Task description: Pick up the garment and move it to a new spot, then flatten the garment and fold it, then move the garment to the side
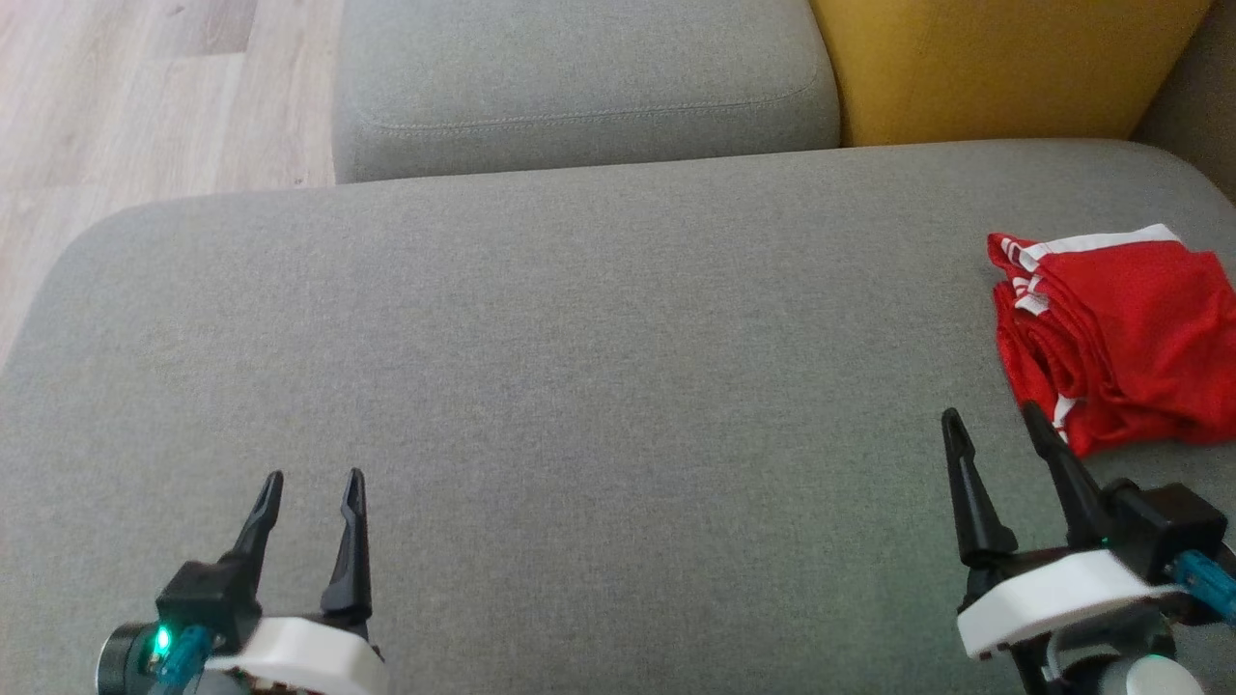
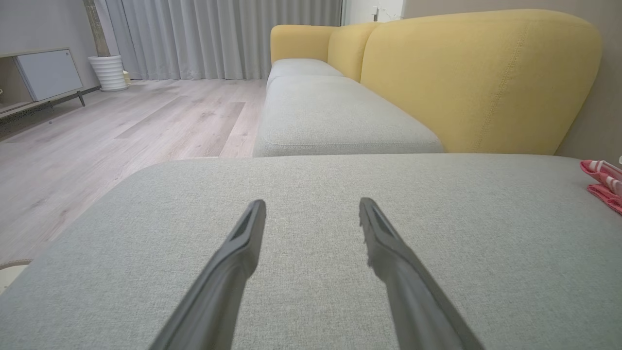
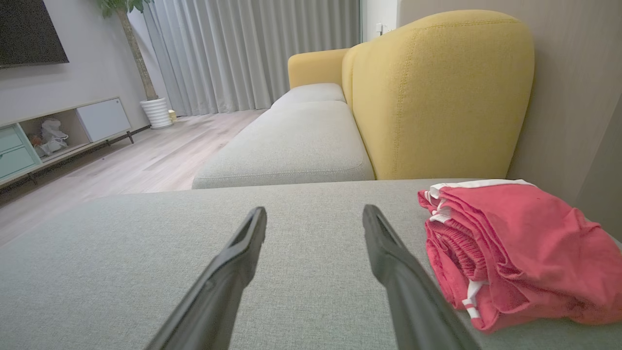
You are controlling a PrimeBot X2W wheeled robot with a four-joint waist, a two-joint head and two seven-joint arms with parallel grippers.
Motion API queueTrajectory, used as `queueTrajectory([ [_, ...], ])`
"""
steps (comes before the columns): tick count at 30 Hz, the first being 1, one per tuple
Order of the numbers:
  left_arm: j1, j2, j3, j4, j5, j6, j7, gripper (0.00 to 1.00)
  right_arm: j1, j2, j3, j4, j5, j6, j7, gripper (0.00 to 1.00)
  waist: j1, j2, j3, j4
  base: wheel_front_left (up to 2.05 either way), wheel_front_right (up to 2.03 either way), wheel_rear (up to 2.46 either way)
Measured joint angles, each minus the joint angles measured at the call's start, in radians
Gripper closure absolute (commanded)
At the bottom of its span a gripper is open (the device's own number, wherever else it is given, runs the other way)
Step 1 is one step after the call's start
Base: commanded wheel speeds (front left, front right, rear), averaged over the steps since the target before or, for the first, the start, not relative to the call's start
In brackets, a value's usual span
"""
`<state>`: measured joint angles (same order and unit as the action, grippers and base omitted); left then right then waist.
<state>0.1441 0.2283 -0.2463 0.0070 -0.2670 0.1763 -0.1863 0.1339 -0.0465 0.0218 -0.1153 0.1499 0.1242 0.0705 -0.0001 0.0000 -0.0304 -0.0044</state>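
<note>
Soft even daylight; edges perhaps slightly blurred.

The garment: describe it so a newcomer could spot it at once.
Start at the wide grey sofa seat below the yellow backrest. At its right edge, just beyond the right gripper, lies the garment. It alone is bright red, folded, with white trim.

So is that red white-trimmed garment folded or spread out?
Folded: the red fabric garment lies as a layered bundle on the grey cushion.

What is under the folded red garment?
The red garment rests on the grey sofa cushion. Its folds hide anything lying beneath it, so that cannot be told.
</note>
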Motion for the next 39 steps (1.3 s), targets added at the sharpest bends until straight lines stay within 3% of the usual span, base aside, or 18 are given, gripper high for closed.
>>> queueTrajectory([
  [17, -0.001, 0.021, -0.012, 0.01, 0.008, 0.009, 0.0, 0.0, 0.0, 0.0, 0.007, 0.0, 0.0, 0.0, 0.0, 0.0, 0.0, 0.0, 0.005, 0.003, 0.0, 0.0, 0.0],
  [18, -0.001, 0.021, -0.012, 0.015, 0.01, 0.009, 0.0, 1.0, 0.0, 0.0, 0.007, 0.006, 0.0, 0.0, 0.0, 1.0, 0.0, 0.0, 0.006, 0.003, 0.0, 0.0, 0.0],
  [22, 0.023, 0.002, -0.027, 0.07, 0.003, 0.008, 0.002, 1.0, 0.017, 0.0, 0.008, 0.068, 0.005, -0.001, 0.0, 1.0, 0.0, 0.0, 0.006, 0.003, 0.0, 0.0, 0.0],
  [39, 0.014, -0.014, 0.002, 0.096, -0.191, -0.032, 0.035, 1.0, 0.019, 0.0, 0.007, 0.112, 0.216, -0.001, 0.0, 1.0, 0.0, 0.0, 0.01, 0.004, 0.0, 0.0, 0.0],
])
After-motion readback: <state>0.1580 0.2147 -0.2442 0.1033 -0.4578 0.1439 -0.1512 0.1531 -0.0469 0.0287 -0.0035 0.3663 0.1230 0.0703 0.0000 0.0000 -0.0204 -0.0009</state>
